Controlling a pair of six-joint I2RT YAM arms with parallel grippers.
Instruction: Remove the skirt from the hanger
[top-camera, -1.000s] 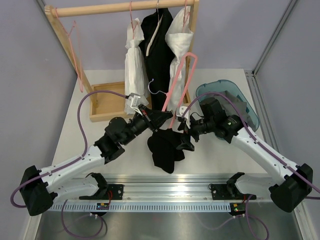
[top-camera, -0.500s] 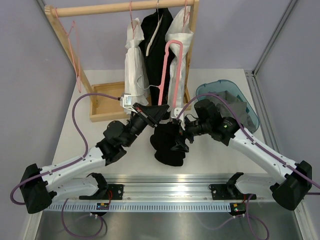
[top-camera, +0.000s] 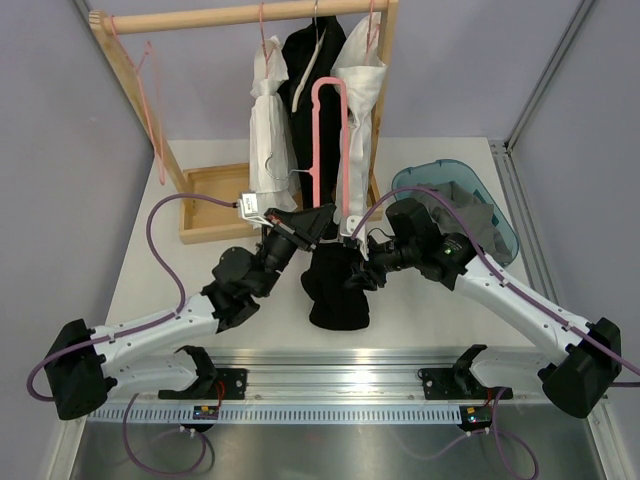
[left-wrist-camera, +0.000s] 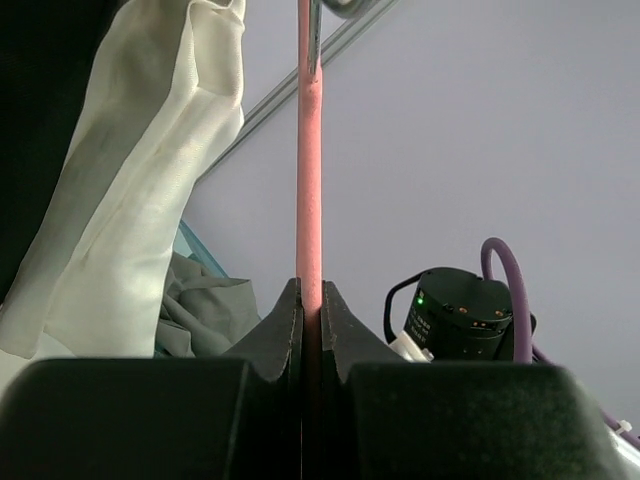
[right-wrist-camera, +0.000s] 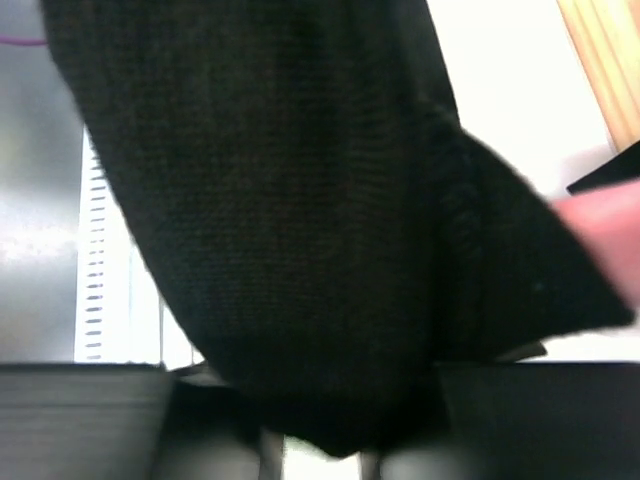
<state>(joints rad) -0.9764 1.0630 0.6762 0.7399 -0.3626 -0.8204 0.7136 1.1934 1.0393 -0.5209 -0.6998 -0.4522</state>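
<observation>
1. Clamping the hanger (top-camera: 318, 140) near its lower end, the left gripper (top-camera: 322, 218) has its jaws pressed tight on the pink bar. In the left wrist view, both fingers (left-wrist-camera: 280, 335) touch that bar (left-wrist-camera: 309, 150), with no gap showing.
2. The hanger stands nearly upright above the left gripper, its looped top in front of the clothes on the rack (top-camera: 250, 15).
3. The skirt (top-camera: 338, 290), black, hangs in a bunch below the hanger, between the two grippers, over the table (top-camera: 430, 300).
4. The right gripper (top-camera: 362, 272) is at the skirt's right edge. In the right wrist view the skirt (right-wrist-camera: 280, 200) fills most of the frame and its lower fold runs down between the fingers, and the jaws are still closing on the cloth.
5. On the rack hang two white garments (top-camera: 268, 130) and a black one (top-camera: 315, 80) between them.
6. A blue bin (top-camera: 450, 185) holding grey cloth sits behind the right arm. A wooden tray (top-camera: 215, 200) lies at the rack's foot, left of the left gripper.
</observation>
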